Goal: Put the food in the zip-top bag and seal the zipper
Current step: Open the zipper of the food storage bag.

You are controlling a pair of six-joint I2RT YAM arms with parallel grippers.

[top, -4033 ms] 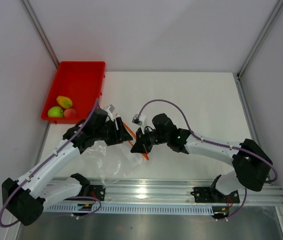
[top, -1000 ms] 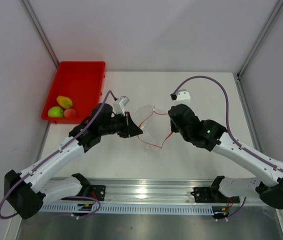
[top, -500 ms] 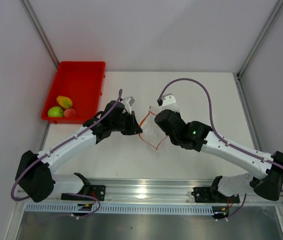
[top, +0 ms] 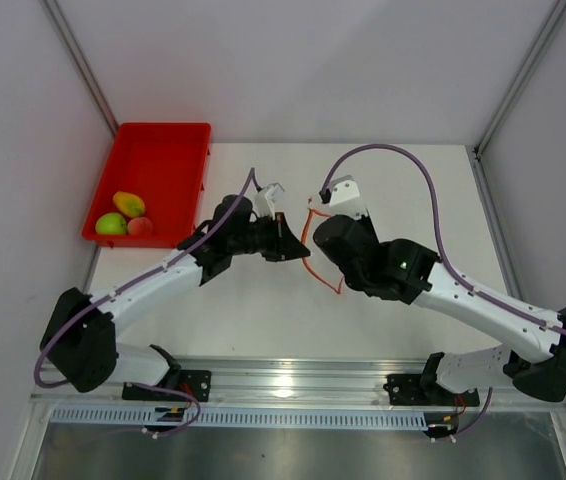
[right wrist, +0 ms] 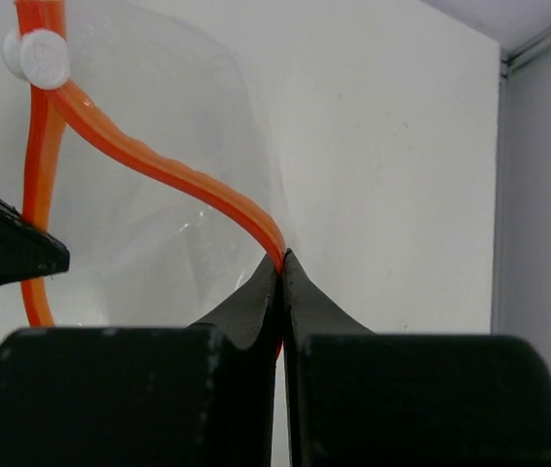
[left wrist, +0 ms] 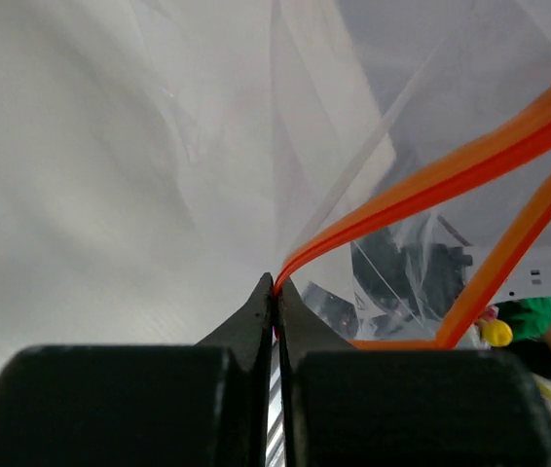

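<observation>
The left gripper (left wrist: 274, 284) and the right gripper (right wrist: 282, 258) are each clamped shut on a lip of the zipper (right wrist: 173, 180). Between them they hold the zip-top bag (right wrist: 193, 126) mid-table, well above the table (top: 413, 200). Over the last second the arms have drawn together, so the mouth, stretched wide before, is now a narrow loop, harder to fill. Neither gripper is free for the food (top: 128, 204), which lies in the red tray (top: 163, 160) far left, well apart from the bag.

No text, label or number is readable anywhere.
</observation>
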